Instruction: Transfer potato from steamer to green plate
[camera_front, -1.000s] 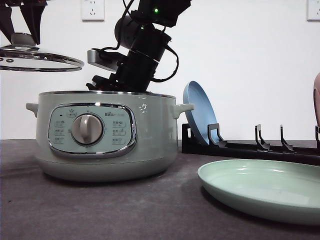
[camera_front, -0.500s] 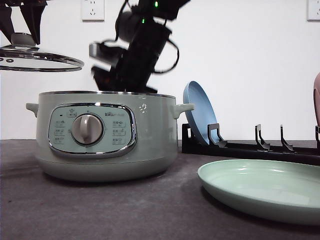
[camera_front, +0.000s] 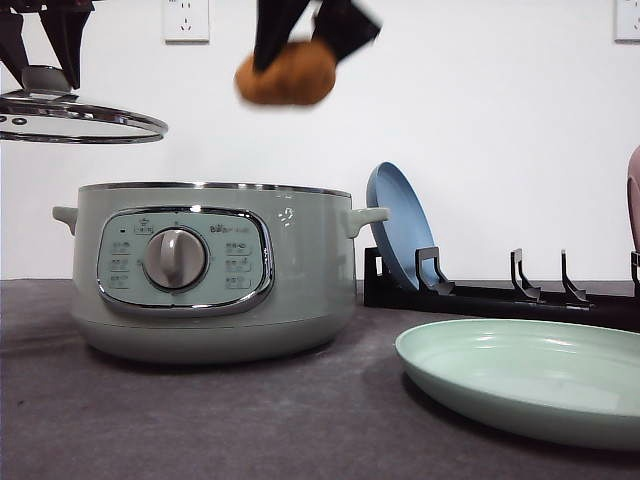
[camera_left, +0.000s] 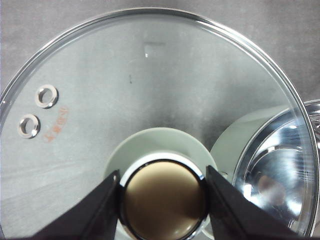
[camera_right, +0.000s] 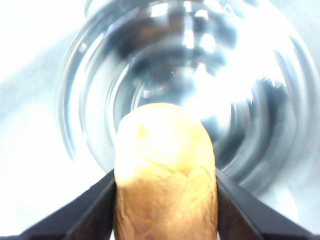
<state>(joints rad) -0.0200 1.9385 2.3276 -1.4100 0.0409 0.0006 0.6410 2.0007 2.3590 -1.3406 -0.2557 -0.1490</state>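
Orange-brown oval potato (camera_front: 287, 81) (smooth) clamped in right hand (camera_front: 300, 45)

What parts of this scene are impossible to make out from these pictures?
- Front view: the steamer's inside is hidden by its own wall.
- Front view: the potato and right gripper are motion-blurred, and the arm is cut off by the top edge.
- Right wrist view: the pot's inside below the potato is blurred and glaring.
- Front view: the green plate runs past the right edge.
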